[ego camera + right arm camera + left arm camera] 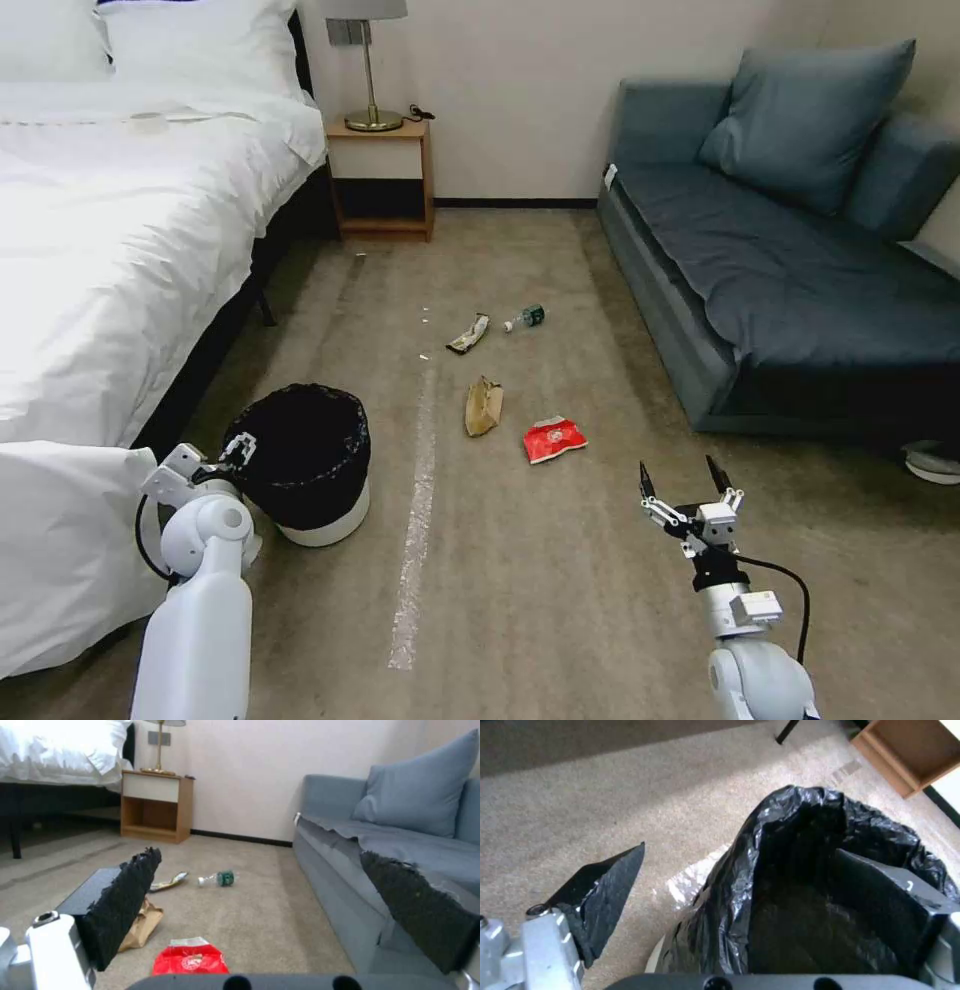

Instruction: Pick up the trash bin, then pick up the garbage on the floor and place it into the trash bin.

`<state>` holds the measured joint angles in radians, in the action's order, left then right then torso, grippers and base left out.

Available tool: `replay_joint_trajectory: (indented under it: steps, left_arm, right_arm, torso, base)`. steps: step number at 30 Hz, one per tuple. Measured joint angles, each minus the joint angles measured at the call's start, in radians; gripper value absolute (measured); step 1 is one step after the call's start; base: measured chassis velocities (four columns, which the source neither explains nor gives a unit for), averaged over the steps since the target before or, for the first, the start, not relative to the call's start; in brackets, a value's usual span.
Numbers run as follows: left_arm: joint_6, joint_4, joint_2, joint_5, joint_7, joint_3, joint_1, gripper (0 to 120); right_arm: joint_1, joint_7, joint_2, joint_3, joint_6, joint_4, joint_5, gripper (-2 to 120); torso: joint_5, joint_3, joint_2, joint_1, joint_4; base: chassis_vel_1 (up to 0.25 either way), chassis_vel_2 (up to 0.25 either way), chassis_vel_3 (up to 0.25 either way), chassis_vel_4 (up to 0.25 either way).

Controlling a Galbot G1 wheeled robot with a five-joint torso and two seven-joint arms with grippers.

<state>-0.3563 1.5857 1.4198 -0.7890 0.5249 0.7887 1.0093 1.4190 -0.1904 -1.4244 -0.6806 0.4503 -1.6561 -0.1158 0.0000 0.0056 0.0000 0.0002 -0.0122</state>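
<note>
Left wrist view: our left gripper [740, 885] straddles the trash bin [800, 877] rim by the bed, fingers released. We judge it light; pinch rim and slippery liner together.

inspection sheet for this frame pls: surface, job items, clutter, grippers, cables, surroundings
Surface: beige carpet floor with a silvery tape strip running along it.
Job's things: trash bin, white with black liner, stands on the floor by the bed. Red snack packet, brown paper bag, yellow-black wrapper and small bottle all lie on the carpet, apart from each other.
Clutter: a few small white scraps near the wrapper.
Grippers: left gripper open, astride the bin's rim, one finger inside the liner. Right gripper open, empty, above the carpet near the packet.
Cables: black cable looping off the right wrist.
Surroundings: bed, nightstand with lamp, grey sofa.
</note>
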Motion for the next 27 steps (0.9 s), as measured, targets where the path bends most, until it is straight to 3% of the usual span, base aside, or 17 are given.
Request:
replay_joint_trajectory:
  steps: [8, 19, 23, 26, 27]
  left_arm:
    - [0.007, -0.063, -0.002, -0.004, -0.025, -0.002, -0.027, 86]
    - [0.007, -0.085, -0.003, -0.001, -0.039, -0.004, -0.029, 42]
    - [0.007, -0.085, -0.004, -0.001, -0.039, -0.004, -0.027, 32]
    - [0.008, -0.093, -0.004, 0.001, -0.040, -0.004, -0.027, 15]
    - [0.008, -0.093, -0.004, 0.001, -0.040, -0.004, -0.027, 15]
  right_arm:
    - [0.006, -0.006, -0.001, 0.001, 0.004, 0.001, 0.000, 100]
    - [0.007, -0.012, -0.004, 0.004, 0.019, 0.010, 0.001, 100]
    - [0.006, -0.013, -0.004, 0.004, 0.021, 0.010, 0.001, 100]
    - [0.006, -0.013, -0.003, 0.005, 0.021, 0.010, 0.000, 100]
    - [0.006, -0.013, -0.003, 0.005, 0.021, 0.010, 0.000, 100]
  torso:
    - [0.0000, 0.000, 0.000, 0.000, 0.0001]
    - [0.0000, 0.000, 0.000, 0.000, 0.0000]
    - [0.0000, 0.000, 0.000, 0.000, 0.0000]
    - [0.0000, 0.000, 0.000, 0.000, 0.0001]
    - [0.0000, 0.000, 0.000, 0.000, 0.0001]
  base:
    - [0.000, 0.000, 0.000, 0.000]
    - [0.000, 0.000, 0.000, 0.000]
    - [0.000, 0.000, 0.000, 0.000]
    - [0.000, 0.000, 0.000, 0.000]
    - [0.000, 0.000, 0.000, 0.000]
